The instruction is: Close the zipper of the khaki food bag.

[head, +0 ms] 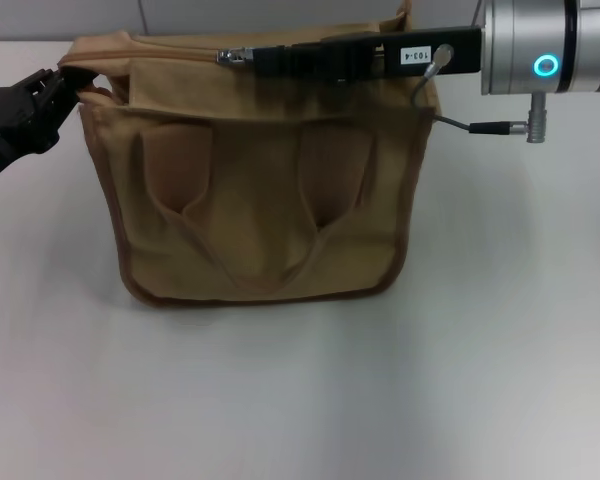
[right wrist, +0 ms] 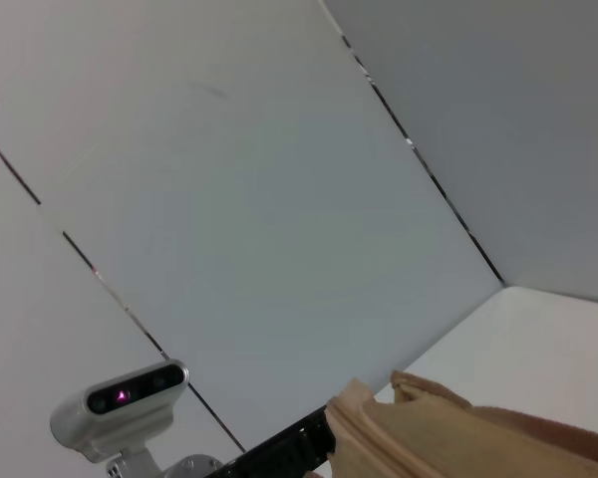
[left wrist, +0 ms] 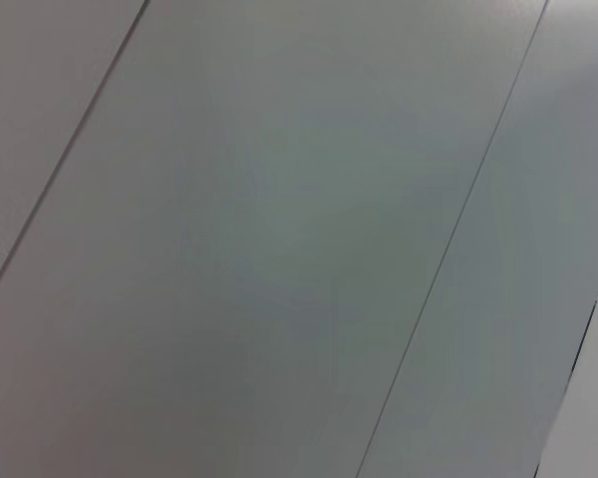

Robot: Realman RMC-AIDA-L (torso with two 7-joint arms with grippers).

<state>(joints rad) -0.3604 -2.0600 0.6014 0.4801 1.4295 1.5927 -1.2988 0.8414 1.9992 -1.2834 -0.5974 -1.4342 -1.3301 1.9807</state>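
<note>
The bag [head: 260, 200] is pinched at its top corner by the left hand [head: 65, 85]. At the right hand's [head: 242, 58] tip, the zipper [head: 180, 48] pull appears clamped. The pull could slip if that corner is released.

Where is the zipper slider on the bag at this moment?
In the head view, the slider sits on the khaki food bag's top edge, left of its middle, at the tip of the right gripper.
</note>
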